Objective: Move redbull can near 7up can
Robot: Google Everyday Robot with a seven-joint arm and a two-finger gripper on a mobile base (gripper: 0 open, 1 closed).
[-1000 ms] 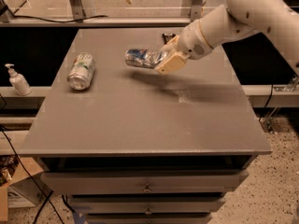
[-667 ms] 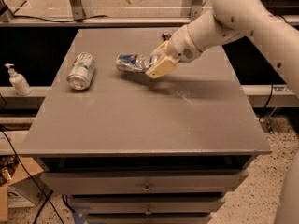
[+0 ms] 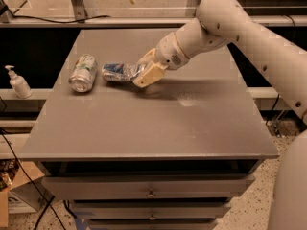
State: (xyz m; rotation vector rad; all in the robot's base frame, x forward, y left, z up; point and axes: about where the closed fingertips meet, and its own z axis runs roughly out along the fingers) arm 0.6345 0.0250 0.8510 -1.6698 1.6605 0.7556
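Starting at the far left, off the worktop: small white pump bottle (image 3: 17, 82) standing upright on a lower ledge beside the left edge. Below it, down by the floor, a cardboard box (image 3: 10, 198) with black cables running past it.

Worktop (image 3: 158, 128) is plain grey. Near its left edge, toward the back-left corner, the 7up can (image 3: 83, 73) lies on its side, one silver end facing the front edge and the body pointing to the back edge.

Just right of it, with a narrow gap and not touching as far as I can see, is the redbull can (image 3: 114, 72). It is also flat, with its long axis running left to right and its free end aimed at the 7up can. Cannot tell if it rests on the worktop or hangs just above it.

The right end of the redbull can sits inside the gripper (image 3: 135, 74), whose tan fingers (image 3: 149, 74) are opening to let go of the can. Gripper is low over the back part of the worktop, just left of the centre line.

From there the white arm (image 3: 216, 25) rises to the right, crossing over the back edge and leaving toward the right edge. It casts a dark shadow on the worktop beneath it.

Under the front edge are grey drawers (image 3: 144, 188) with small knobs. At the front-right corner, a big white piece of the robot body (image 3: 292, 190) fills the foreground.
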